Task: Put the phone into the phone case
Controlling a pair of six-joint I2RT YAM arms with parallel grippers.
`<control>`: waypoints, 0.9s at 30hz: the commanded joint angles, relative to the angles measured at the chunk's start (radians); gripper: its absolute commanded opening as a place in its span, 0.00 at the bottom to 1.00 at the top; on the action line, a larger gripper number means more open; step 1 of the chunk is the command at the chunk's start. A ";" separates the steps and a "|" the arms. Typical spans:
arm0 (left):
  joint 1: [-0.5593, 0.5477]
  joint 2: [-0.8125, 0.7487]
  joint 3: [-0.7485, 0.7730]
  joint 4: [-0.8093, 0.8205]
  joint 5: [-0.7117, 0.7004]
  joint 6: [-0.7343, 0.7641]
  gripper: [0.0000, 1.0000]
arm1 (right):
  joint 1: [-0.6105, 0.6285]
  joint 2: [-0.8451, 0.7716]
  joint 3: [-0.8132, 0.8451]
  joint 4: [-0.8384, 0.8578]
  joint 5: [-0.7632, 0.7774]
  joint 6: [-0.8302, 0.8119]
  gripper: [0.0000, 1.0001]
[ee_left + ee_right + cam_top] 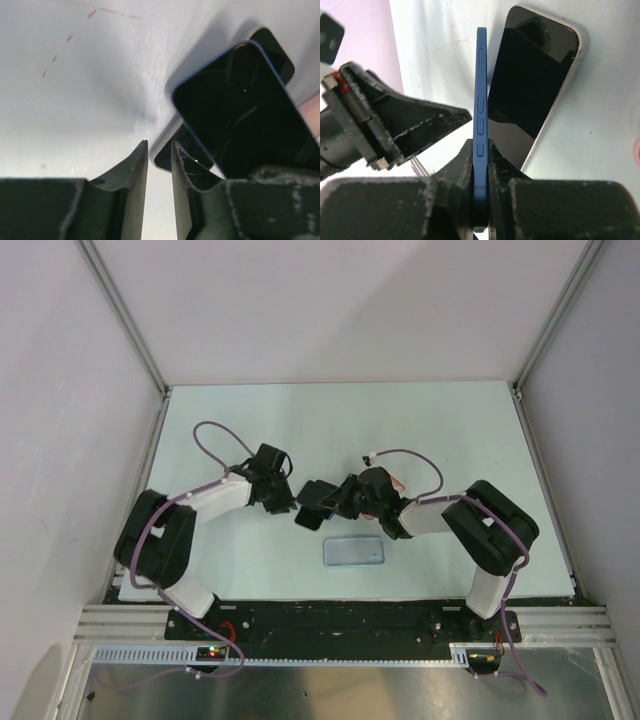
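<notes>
As the stiff, likely slippery phone (481,100) is clamped across its faces by the right fingers (457,167), the left fingers (132,170) are seen narrowly parted, empty.

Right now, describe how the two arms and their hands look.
Both arms are alike: the left arm and right arm have bulky black joints, white link covers and a thin purple cable looping outside. The left hand and right hand each have two matte black wedge-shaped fingers, scuffed pale along their edges.

Blue-rimmed black-screened phone (240,110), held tilted
</notes>
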 commanded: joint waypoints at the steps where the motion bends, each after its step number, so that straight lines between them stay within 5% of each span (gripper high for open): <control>1: -0.019 -0.175 -0.045 -0.019 -0.062 -0.007 0.34 | -0.040 -0.116 0.042 -0.017 -0.037 -0.033 0.00; 7: -0.216 -0.332 -0.170 -0.024 -0.181 -0.124 0.41 | -0.109 -0.371 0.041 -0.311 0.016 -0.142 0.00; 14: -0.451 -0.269 -0.177 -0.023 -0.287 -0.200 0.47 | -0.212 -0.689 -0.007 -0.624 0.086 -0.231 0.00; 27: -0.508 -0.024 -0.006 -0.007 -0.189 -0.012 0.45 | -0.243 -0.900 -0.076 -0.779 0.133 -0.286 0.00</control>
